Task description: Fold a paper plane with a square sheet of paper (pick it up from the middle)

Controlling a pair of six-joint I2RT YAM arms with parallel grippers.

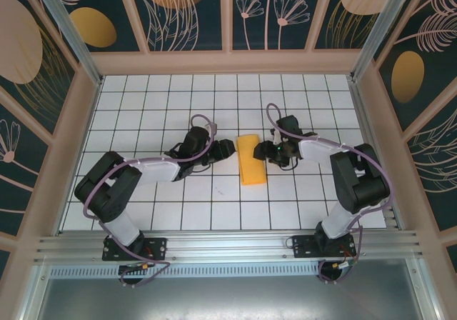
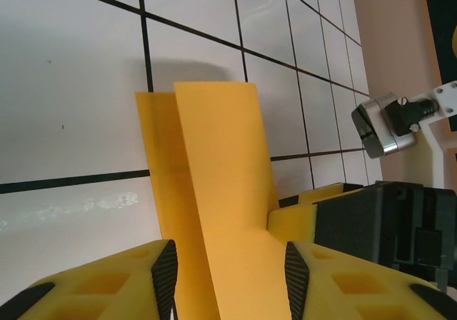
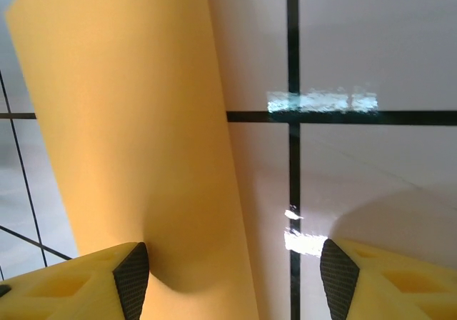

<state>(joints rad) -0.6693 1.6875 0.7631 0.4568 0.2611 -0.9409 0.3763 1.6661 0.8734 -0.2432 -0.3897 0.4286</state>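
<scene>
The square sheet of paper (image 1: 250,160) is orange-yellow and folded into a narrow strip at the middle of the white grid table (image 1: 214,198). My left gripper (image 1: 230,151) is at its left edge and my right gripper (image 1: 270,151) at its right edge. In the left wrist view the paper (image 2: 214,163) rises as two leaning layers between the pads of my left gripper (image 2: 230,273), which stand apart on either side. In the right wrist view my right gripper (image 3: 235,270) is open. Its left pad (image 3: 134,273) dents the paper (image 3: 136,120), and its right pad (image 3: 335,273) is over bare tile.
Patterned walls (image 1: 189,13) with tan frames close in the table at the back and on both sides. An aluminium rail (image 1: 228,245) runs along the near edge by the arm bases. The right arm's black and yellow finger block (image 2: 385,227) sits close beside the paper.
</scene>
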